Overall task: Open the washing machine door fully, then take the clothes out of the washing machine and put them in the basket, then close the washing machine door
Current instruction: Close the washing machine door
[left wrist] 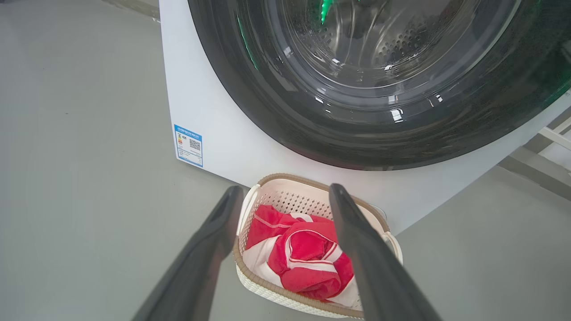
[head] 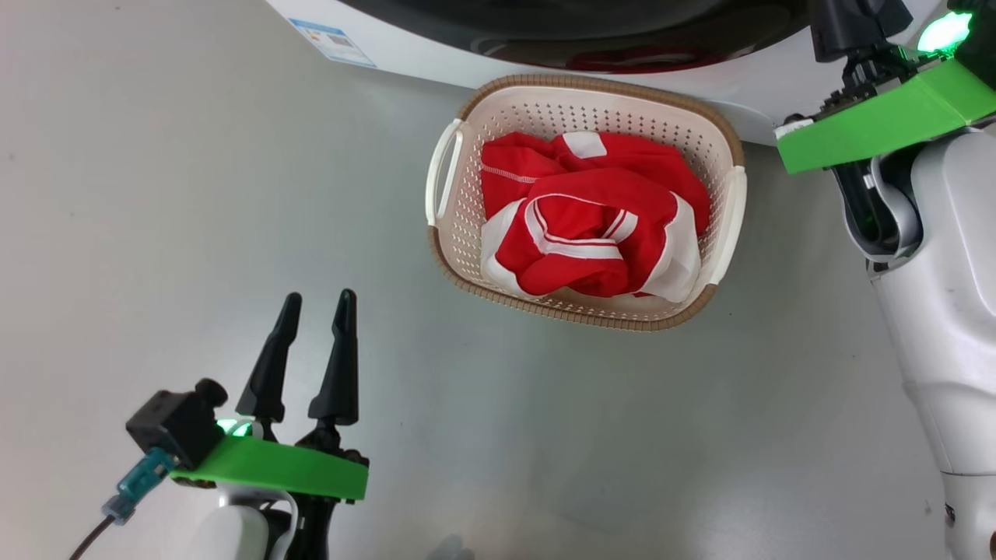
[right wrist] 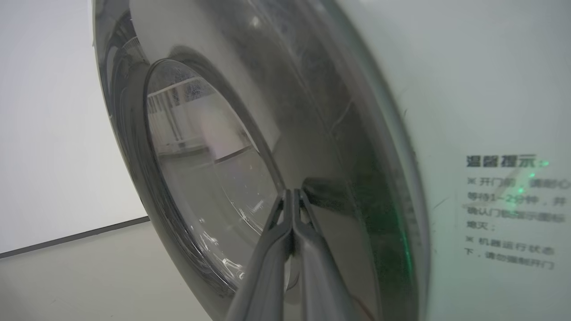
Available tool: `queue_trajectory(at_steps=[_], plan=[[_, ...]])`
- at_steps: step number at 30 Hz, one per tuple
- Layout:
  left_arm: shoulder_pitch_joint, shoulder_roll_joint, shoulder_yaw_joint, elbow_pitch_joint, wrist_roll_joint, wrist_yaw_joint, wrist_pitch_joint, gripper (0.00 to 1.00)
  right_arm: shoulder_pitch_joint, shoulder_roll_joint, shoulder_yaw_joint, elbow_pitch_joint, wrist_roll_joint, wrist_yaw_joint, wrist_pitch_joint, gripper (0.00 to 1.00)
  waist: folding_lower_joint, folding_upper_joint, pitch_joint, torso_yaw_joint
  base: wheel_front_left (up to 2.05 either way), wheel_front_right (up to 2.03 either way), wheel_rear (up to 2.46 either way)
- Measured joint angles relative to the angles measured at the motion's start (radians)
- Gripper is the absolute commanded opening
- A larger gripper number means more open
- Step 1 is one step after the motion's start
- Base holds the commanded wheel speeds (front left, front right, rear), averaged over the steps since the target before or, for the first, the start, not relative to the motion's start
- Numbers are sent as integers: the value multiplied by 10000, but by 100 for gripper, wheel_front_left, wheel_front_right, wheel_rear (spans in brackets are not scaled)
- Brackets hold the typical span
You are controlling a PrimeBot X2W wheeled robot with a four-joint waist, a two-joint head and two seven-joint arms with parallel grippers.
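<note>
Red clothes (head: 595,225) with white trim lie bunched in the cream basket (head: 467,233) on the floor in front of the white washing machine (head: 436,58). In the left wrist view the clothes (left wrist: 303,256) and basket (left wrist: 285,198) show between my open fingers, below the washing machine door (left wrist: 370,89), which lies flat against the machine front (left wrist: 214,125). My left gripper (head: 315,319) hangs open and empty, left of the basket. My right gripper (right wrist: 292,192) is shut with its tips against the door's black rim (right wrist: 321,133) beside the glass window (right wrist: 209,169).
Grey floor (head: 194,194) spreads left and in front of the basket. A blue label (left wrist: 188,145) sits on the machine's lower left corner. Printed text (right wrist: 508,209) marks the machine front right of the door. My right forearm (head: 945,311) stands right of the basket.
</note>
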Motion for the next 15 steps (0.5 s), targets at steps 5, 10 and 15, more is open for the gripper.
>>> queue_trajectory(at_steps=[5, 10, 15], plan=[[0, -15, 25, 21, 8, 2, 0, 100, -18, 58, 12, -4, -59, -6, 10, 0, 0, 0, -68, -11, 0, 0, 0], [1, -27, 127, 151, 125, 2, 0, 100, 411, -146, 161, -33, -56, -136, 0, 0, 0, 0, -357, -95, 0, 0, 0], [30, -31, 397, 320, 522, -6, 0, 100, 1747, -219, 763, -52, -36, -182, 0, 23, -1, 0, -749, -277, 0, 0, 0]])
